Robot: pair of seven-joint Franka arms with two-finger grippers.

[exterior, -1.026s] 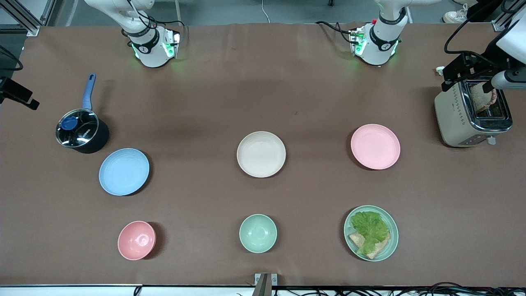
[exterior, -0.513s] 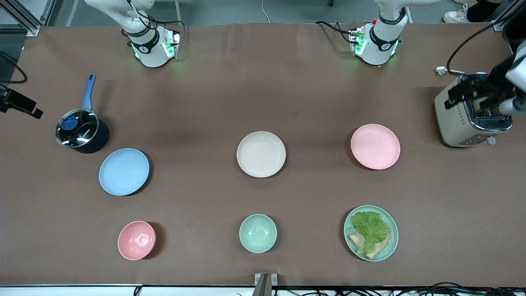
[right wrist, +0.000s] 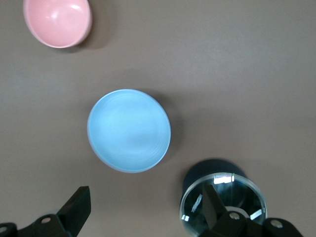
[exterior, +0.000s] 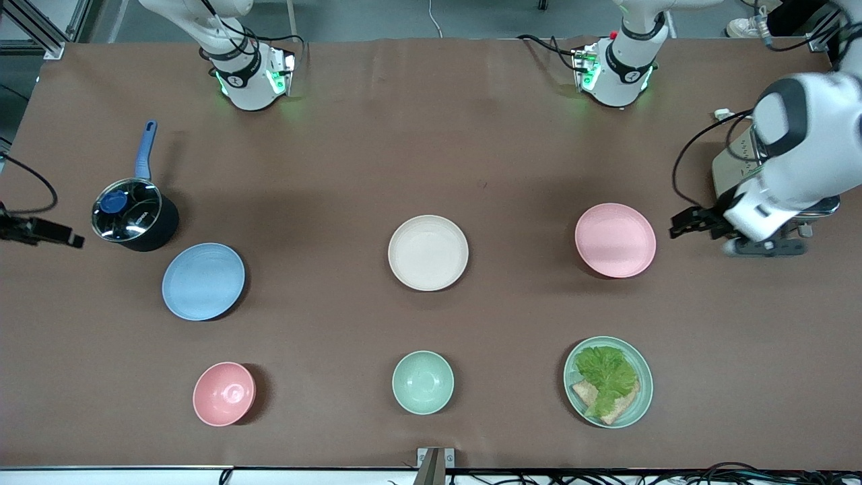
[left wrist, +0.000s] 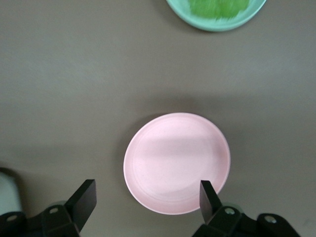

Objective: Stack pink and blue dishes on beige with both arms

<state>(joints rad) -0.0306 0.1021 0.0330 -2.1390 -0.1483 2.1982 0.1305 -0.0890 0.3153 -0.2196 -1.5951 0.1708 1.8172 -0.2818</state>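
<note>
From the front view we see the beige plate [exterior: 428, 252] at the middle of the brown worktop [exterior: 431, 135], bare. The pink plate [exterior: 615, 240] lies toward the left arm's end, the blue plate [exterior: 203, 281] toward the right arm's end, both flat on the worktop and well apart from the beige one. The left gripper [exterior: 681, 223] hangs just beside the pink plate's rim, over bare worktop, with the toaster [exterior: 734, 168] partly hidden by its arm. The right gripper [exterior: 60, 237] shows at the edge of the view, near the lidded pot [exterior: 133, 215].

In the left wrist view we find the left gripper [left wrist: 148, 197] with jaws spread wide and empty, the pink plate [left wrist: 177, 163] lying between and below them, the green plate [left wrist: 217, 12] with lettuce farther off.

In the right wrist view the right gripper [right wrist: 145, 205] likewise has wide, empty jaws above the blue plate [right wrist: 129, 130], the pot [right wrist: 222, 197] beside it and the pink bowl [right wrist: 58, 22] apart.
</note>
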